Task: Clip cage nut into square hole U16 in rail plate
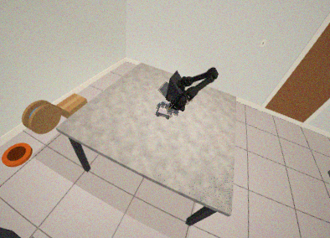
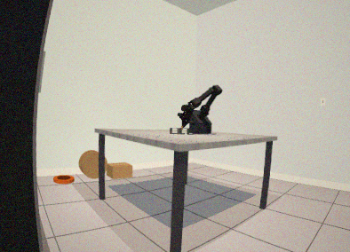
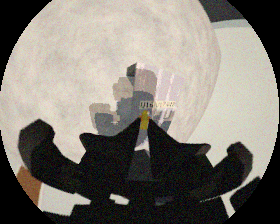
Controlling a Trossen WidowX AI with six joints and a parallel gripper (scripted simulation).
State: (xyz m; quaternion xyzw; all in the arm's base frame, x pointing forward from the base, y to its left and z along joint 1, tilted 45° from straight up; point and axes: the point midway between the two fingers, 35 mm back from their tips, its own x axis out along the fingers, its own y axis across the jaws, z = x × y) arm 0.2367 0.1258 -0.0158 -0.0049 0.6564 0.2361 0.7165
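Starting with the wrist view: the black gripper (image 3: 144, 119) is clenched on the cage nut (image 3: 144, 121), a small yellow piece pinched right at the fingertips. Just beyond it, a pale label (image 3: 150, 105) begins with U16, its later characters smeared. The rail plate (image 3: 162, 80) looks light and glossy, striped with soft reflections, and grey blocky shadows spread beside it over the mottled, stone-like counter (image 3: 60, 65). The nut's wings and flanges are too small to make out, and the square hole can't be picked out; whether nut and plate touch, I can't tell.

Over to the top view: the dark, angular arm (image 1: 201, 90) folds down to the plate (image 1: 163, 110), a small bright piece in a dark frame, on the grey, cloudy counter (image 1: 146, 132). The gripper's fingertips and the nut are lost in the dark clutter there.

And the exterior view: the jointed arm (image 2: 196, 101) leans over the counter (image 2: 178, 141), its gripper (image 2: 183, 127) pointing down beside the low, framed rail fixture (image 2: 178, 130). Grain blurs the detail at the tips.
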